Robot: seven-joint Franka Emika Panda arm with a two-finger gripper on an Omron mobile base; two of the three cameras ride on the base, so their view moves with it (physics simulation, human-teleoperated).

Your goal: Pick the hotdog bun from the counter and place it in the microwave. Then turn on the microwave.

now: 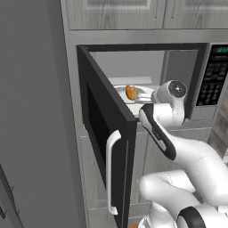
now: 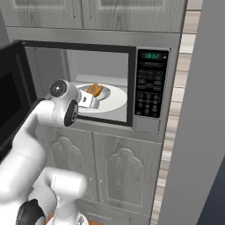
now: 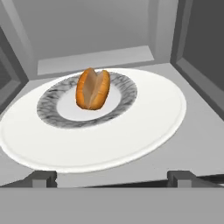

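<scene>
The tall grey fridge [image 1: 31,111] fills the left side of the room, its flat door plain and featureless. Next to it, set into pale wood-grain cabinets [image 2: 123,171], is the built-in microwave [image 2: 151,118]. Its door [image 1: 104,133] is swung wide open to the left, dark window facing the room, with the white vertical handle [image 1: 110,171] on its free edge. The keypad [image 2: 150,88] on the right side of the microwave carries a green display [image 2: 152,56] at the top.

The white arm [image 1: 187,160] reaches up from below and its hand sits at the mouth of the open cavity. Inside, the white round turntable [image 3: 144,122] covers most of the cavity floor. On it rests a smaller plate [image 3: 48,107] with a grey marbled rim, set toward the back left of the turntable in the hand view.

The hotdog bun [image 3: 92,89] lies in the middle of that plate, orange-brown, its split side up. The gripper [image 3: 111,177] is spread wide and holds nothing; its two dark fingertips [image 3: 43,177] stand well apart at the front edge of the turntable, clear of the bun.
</scene>
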